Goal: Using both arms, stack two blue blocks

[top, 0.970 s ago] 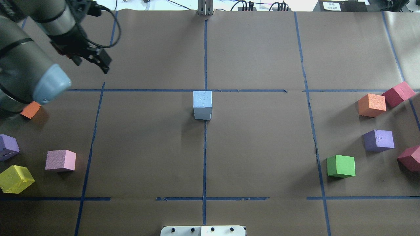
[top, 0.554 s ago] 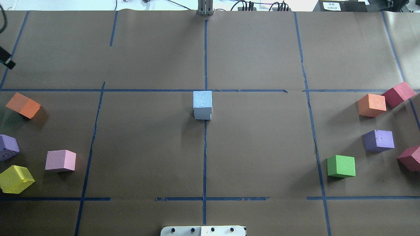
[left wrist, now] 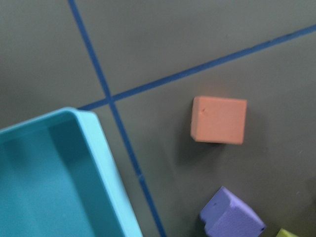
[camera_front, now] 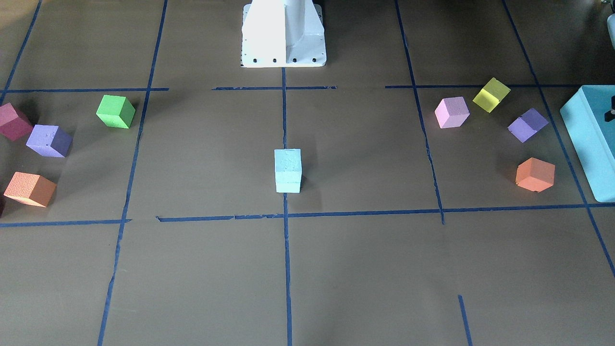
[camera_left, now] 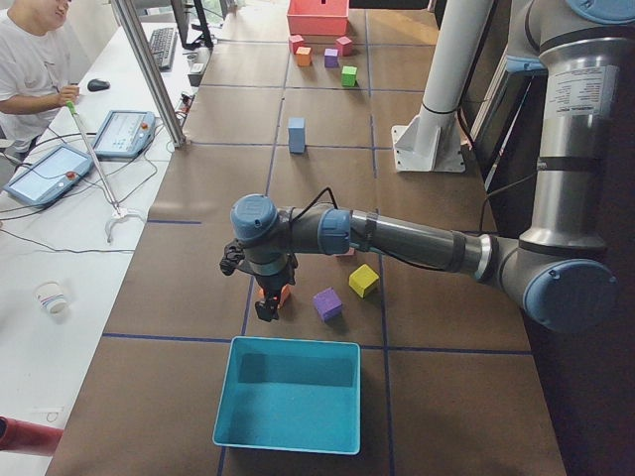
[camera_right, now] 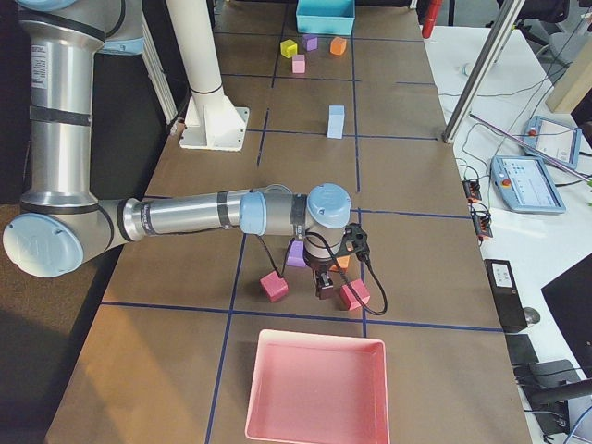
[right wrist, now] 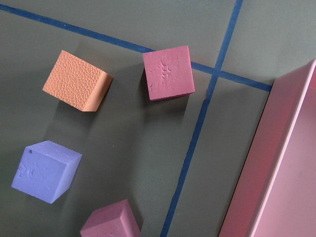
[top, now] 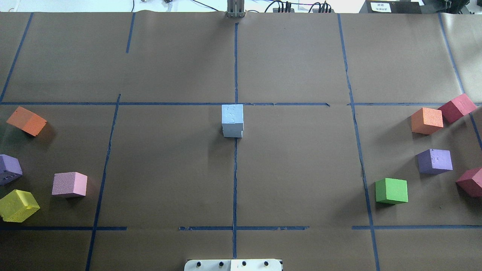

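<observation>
The two blue blocks stand stacked at the table's middle on the centre tape line. The upper block [top: 232,113] [camera_front: 288,163] sits squarely on the lower block [camera_front: 288,186]. The stack also shows far off in the exterior left view [camera_left: 297,135] and the exterior right view [camera_right: 336,121]. No gripper touches it. My left gripper [camera_left: 266,302] hangs over an orange cube near the teal box; I cannot tell whether it is open. My right gripper [camera_right: 324,282] hangs over the cubes near the pink tray; I cannot tell its state either. Neither wrist view shows fingers.
A teal box [camera_left: 288,392] [left wrist: 44,182] stands at the table's left end and a pink tray [camera_right: 314,388] [right wrist: 281,168] at its right end. Orange [top: 26,120], purple, pink and yellow cubes lie on the left; orange, crimson, purple and green [top: 391,191] cubes on the right. The white pedestal [camera_front: 283,33] is on my side of the table.
My left arm has swung out of the overhead view to the left, uncovering the orange cube. The blue stack has not moved.
</observation>
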`<state>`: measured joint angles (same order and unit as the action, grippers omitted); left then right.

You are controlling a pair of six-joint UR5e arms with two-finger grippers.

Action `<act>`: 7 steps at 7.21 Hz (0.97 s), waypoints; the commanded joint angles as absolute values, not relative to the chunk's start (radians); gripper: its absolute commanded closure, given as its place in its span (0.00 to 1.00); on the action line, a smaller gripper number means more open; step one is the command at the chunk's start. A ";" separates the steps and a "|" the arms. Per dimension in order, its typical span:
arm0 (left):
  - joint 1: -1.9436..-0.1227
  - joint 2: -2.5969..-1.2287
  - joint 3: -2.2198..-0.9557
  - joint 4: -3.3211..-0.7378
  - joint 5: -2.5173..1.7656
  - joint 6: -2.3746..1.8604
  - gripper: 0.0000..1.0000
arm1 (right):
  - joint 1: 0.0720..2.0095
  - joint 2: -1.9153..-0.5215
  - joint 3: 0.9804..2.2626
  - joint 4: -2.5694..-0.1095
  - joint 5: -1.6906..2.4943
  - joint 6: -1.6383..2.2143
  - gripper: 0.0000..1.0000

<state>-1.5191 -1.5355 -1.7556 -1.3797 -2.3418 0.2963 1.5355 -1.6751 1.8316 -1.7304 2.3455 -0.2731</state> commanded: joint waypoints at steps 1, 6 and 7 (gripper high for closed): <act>-1.537 -1.494 -1.712 -1.420 -2.330 0.301 0.00 | 1.536 -1.675 1.832 -1.730 2.344 -0.273 0.01; -1.537 -1.502 -1.707 -1.442 -2.272 0.302 0.00 | 1.536 -1.675 1.833 -1.730 2.345 -0.273 0.01; -1.537 -1.502 -1.707 -1.442 -2.270 0.302 0.00 | 1.536 -1.675 1.833 -1.730 2.345 -0.273 0.01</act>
